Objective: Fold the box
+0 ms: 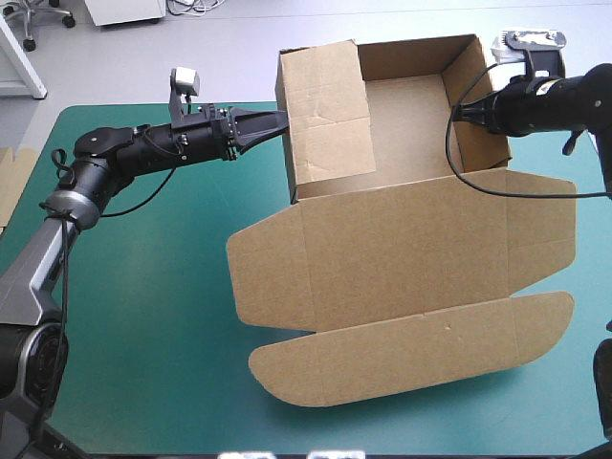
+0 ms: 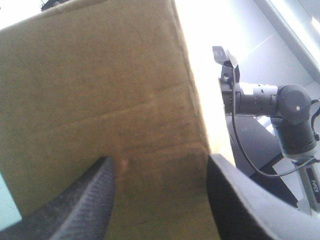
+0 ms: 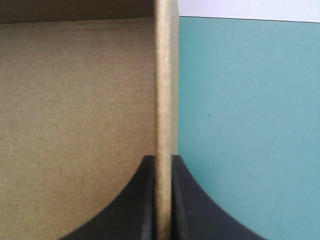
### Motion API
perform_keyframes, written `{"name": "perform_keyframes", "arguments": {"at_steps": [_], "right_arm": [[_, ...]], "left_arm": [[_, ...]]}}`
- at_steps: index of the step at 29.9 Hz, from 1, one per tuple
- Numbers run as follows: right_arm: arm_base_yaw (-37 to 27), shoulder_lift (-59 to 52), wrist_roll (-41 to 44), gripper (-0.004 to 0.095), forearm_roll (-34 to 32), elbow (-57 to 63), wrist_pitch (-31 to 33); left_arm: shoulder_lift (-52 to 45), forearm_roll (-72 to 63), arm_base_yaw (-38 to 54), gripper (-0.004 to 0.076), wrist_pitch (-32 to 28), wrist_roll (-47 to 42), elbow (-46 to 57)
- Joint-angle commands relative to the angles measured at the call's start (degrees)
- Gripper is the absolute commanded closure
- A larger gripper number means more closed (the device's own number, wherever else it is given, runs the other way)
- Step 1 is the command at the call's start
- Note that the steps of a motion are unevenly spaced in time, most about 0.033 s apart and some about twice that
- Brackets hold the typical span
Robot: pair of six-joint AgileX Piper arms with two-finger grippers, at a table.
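On the teal-green desk [image 1: 143, 335], the brown box [image 1: 402, 258] lies with its lid flat toward the near edge and its tray toward the far edge, and its long axis runs left to right. At the tray, the right tool [image 1: 457, 113] pinches the right wall, its fingers nearly closed on the board. The left tool [image 1: 277, 121], fingers spread, meets the outer face of the left wall, whose tall panel [image 1: 325, 120] leans over the tray, apparently untucked. The left arm is nearer to it.
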Motion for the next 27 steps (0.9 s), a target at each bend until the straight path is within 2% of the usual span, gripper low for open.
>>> {"name": "perform_keyframes", "arguments": {"at_steps": [1, 15, 23, 27], "right_arm": [[-0.12, -2.24, 1.72, 0.0921, 3.99, -1.48, -2.87], [-0.12, -2.24, 3.35, 0.0921, 3.49, -1.48, -2.55], [-0.12, -2.24, 4.12, 0.0921, 3.49, -1.48, -2.42], [-0.12, -2.08, 4.74, 0.0920, 3.49, -1.48, -2.02]], "left_arm": [[-2.91, -1.93, -0.64, 0.0307, 3.51, -2.62, -3.51], [-2.91, 14.35, -0.64, 0.0307, 2.52, -13.13, -15.39], [-2.91, 16.79, -0.64, 0.0316, 1.20, -16.77, -16.53], [-2.91, 23.44, -1.42, 0.0323, -1.07, -20.85, -18.61]]}}
